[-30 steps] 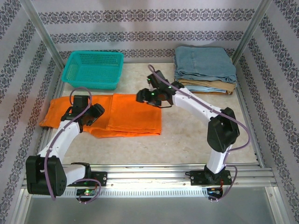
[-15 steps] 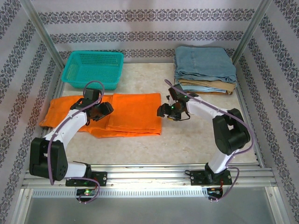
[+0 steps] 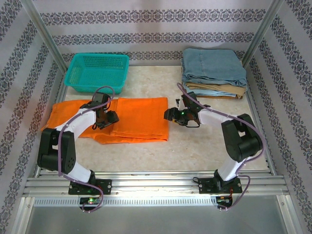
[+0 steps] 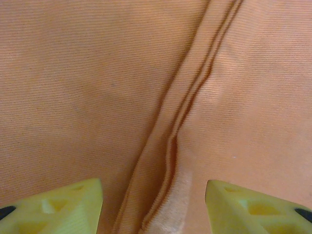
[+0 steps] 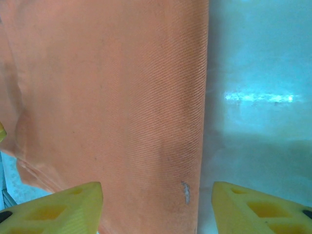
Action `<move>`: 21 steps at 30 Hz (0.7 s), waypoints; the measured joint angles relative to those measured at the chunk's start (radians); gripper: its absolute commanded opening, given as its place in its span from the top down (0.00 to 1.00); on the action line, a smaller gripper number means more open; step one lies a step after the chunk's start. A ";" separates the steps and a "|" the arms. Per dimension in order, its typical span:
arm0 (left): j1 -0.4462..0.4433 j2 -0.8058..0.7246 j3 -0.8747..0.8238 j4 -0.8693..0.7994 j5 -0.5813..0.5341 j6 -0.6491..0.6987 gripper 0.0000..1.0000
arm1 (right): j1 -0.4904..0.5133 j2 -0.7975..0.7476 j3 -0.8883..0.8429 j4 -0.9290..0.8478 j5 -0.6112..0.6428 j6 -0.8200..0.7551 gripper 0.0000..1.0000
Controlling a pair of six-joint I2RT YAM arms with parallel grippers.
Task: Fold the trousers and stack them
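The orange trousers [image 3: 139,119] lay flat and partly folded on the left half of the table [image 3: 204,141], just in front of the teal basket [image 3: 97,73]. The left gripper [image 3: 108,117] hung over a fold seam, jaws apart and empty — whether it touched the cloth was unclear. The right gripper [image 3: 170,115], jaws likewise apart, straddled the trousers' right edge. The denim pair [image 3: 213,66] topped the tan pair [image 3: 222,90] at the far right.
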State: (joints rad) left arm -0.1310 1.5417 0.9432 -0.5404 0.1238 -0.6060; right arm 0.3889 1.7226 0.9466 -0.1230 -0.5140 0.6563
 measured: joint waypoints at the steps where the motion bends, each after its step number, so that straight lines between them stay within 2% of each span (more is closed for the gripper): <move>1: 0.000 0.011 0.000 0.000 -0.003 0.001 0.43 | 0.006 0.012 0.000 0.005 -0.001 0.000 0.39; 5: 0.000 0.064 0.000 0.000 -0.017 0.005 0.44 | 0.047 0.060 0.000 0.025 -0.009 0.003 0.40; 7: 0.000 0.084 -0.004 0.002 -0.023 0.004 0.47 | 0.060 0.079 0.000 0.035 -0.011 0.003 0.41; 13: 0.000 0.091 -0.032 0.028 -0.022 0.005 0.49 | 0.058 0.093 0.000 0.046 -0.018 0.020 0.52; 14: 0.000 0.091 -0.034 0.032 -0.021 0.005 0.49 | 0.058 0.093 0.000 0.047 -0.018 0.022 0.56; 19: 0.000 0.091 -0.040 0.044 -0.016 0.004 0.50 | 0.058 0.092 0.000 0.052 -0.021 0.029 0.94; 20: 0.000 0.090 -0.043 0.049 -0.013 0.004 0.50 | 0.058 0.092 0.000 0.055 -0.027 0.035 1.00; 21: 0.000 0.088 -0.045 0.053 -0.012 0.003 0.51 | 0.058 0.090 0.000 0.054 -0.029 0.042 1.00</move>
State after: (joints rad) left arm -0.1310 1.6299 0.8978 -0.4877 0.1116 -0.6025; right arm 0.4469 1.8122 0.9470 -0.0692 -0.5434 0.6987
